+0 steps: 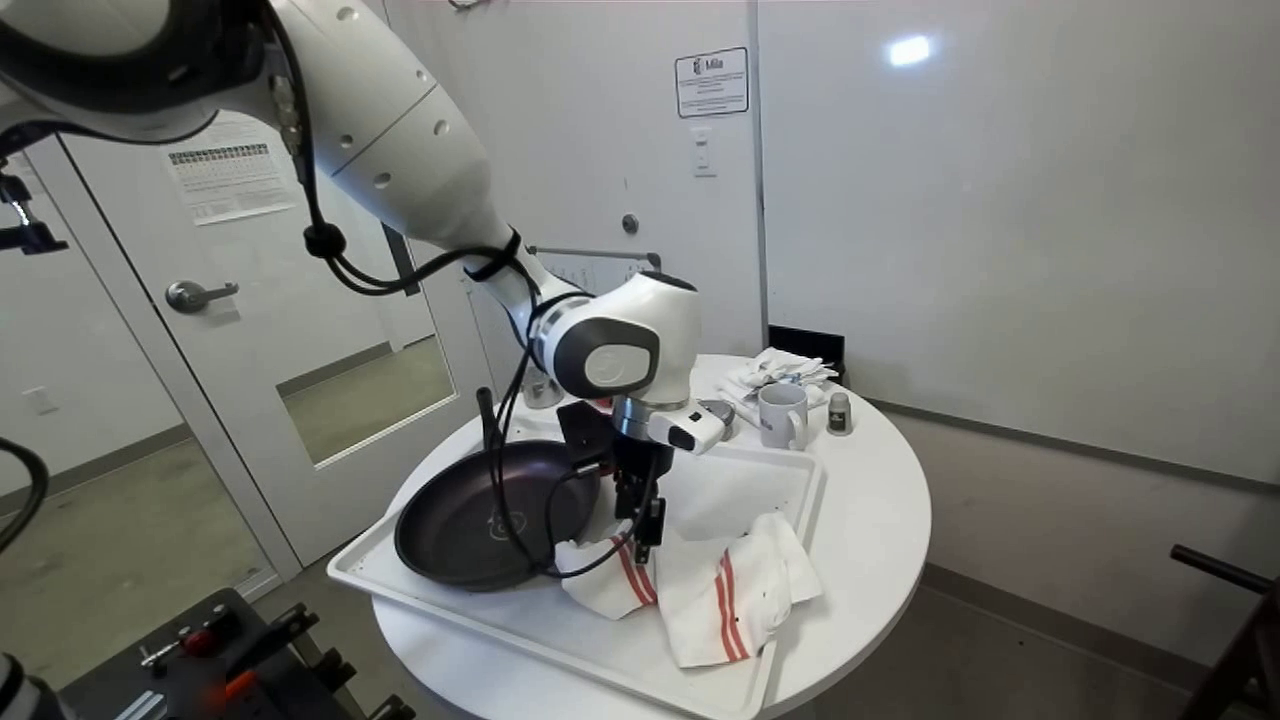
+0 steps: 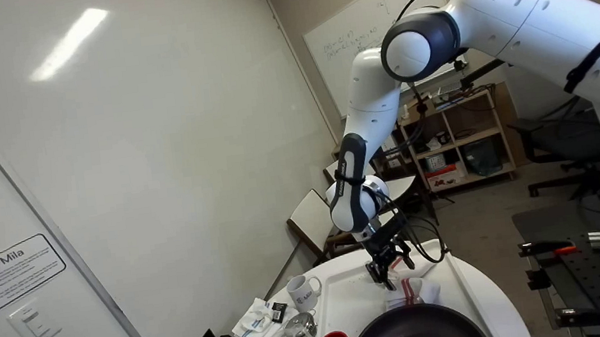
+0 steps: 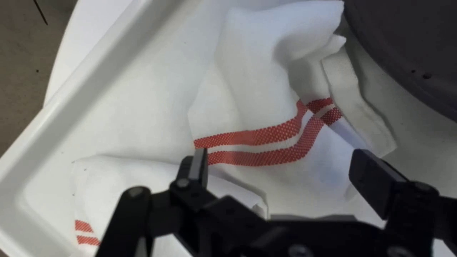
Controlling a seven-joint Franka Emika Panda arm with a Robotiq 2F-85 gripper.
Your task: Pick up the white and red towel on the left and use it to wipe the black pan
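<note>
White and red towels [image 1: 695, 610], two of them, lie nearest in an exterior view, on one white tray [image 1: 735, 490]. Over them I have the gripper [image 3: 280, 160], its two jaws wide apart; I can't tell if they touch cloth. Just beside one towel sits one black pan [image 1: 455, 520]; farther off, one mug [image 1: 780, 415] and one small jar [image 1: 839, 413].

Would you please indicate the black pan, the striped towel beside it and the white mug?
Black pan [image 1: 462, 517], in an exterior view: bare inner base.
Striped towel [image 3: 270, 158], in the wrist view: a red stripe.
White mug [image 2: 301, 294], in an exterior view: printed side.
</note>
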